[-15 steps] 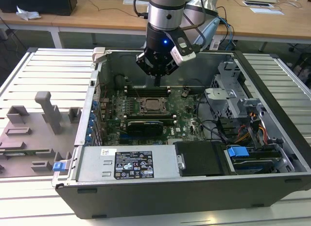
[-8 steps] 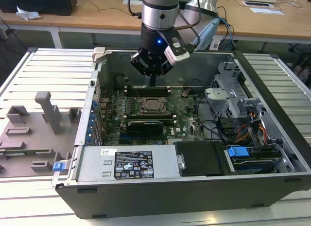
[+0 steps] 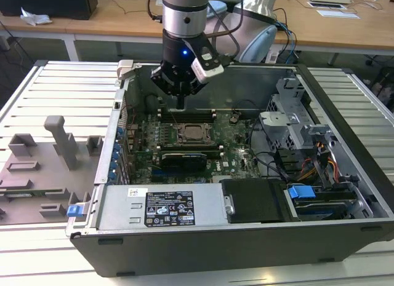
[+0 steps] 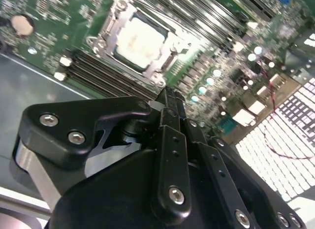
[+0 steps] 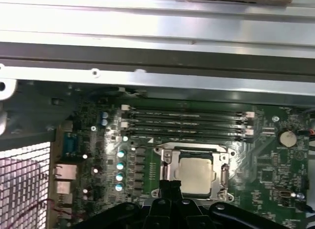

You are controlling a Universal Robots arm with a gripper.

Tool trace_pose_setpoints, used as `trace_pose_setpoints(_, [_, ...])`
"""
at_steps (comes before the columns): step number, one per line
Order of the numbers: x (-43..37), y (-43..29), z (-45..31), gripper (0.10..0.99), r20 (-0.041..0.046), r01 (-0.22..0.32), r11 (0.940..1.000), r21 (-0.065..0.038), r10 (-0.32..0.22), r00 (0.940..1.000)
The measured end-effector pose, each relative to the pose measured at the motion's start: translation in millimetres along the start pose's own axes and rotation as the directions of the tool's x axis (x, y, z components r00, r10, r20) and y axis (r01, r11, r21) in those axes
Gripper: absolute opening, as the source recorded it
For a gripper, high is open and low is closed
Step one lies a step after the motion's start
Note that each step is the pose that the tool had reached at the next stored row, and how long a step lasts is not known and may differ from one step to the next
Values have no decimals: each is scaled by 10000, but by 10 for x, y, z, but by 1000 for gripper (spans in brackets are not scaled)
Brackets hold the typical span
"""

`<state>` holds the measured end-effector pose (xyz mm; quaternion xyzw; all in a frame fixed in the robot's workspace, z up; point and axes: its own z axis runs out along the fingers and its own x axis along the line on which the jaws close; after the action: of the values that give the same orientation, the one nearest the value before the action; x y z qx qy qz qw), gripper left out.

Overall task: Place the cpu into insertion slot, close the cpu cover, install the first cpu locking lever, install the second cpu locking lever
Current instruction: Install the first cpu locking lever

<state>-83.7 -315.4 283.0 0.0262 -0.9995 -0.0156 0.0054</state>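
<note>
gripper [image 3: 180, 104]: we see its fingers [image 4: 172, 121] pressed together, nothing between them, hanging above the green board [image 3: 237, 144] inside the open case [image 3: 184, 249].
chip versus gripper: the chip [image 5: 196, 174] lies below the gripper, near it but apart.
chip place: seated in the socket [image 4: 106, 39] mid-board, between rows of black memory slots [image 5: 187, 121].
chip look: flat, square, pale silver-grey top.
cover [image 5: 224, 176]: a thin silver frame lies flat around the chip, whose top shows through the window.

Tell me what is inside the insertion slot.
The cpu lies in the insertion slot, its silver-grey top facing up. The slot's floor beneath the cpu is covered, so it cannot be seen.
</note>
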Motion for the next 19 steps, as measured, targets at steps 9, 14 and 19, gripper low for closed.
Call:
trace_pose_setpoints(9, [253,18,15,106,20,2,9999,-119,-2,10000])
trace_pose_setpoints(14, [342,105,65,106,21,4,9999,-161,-3,10000])
trace_pose_setpoints(19, [396,248,162,106,22,4,9999,-164,-3,10000])
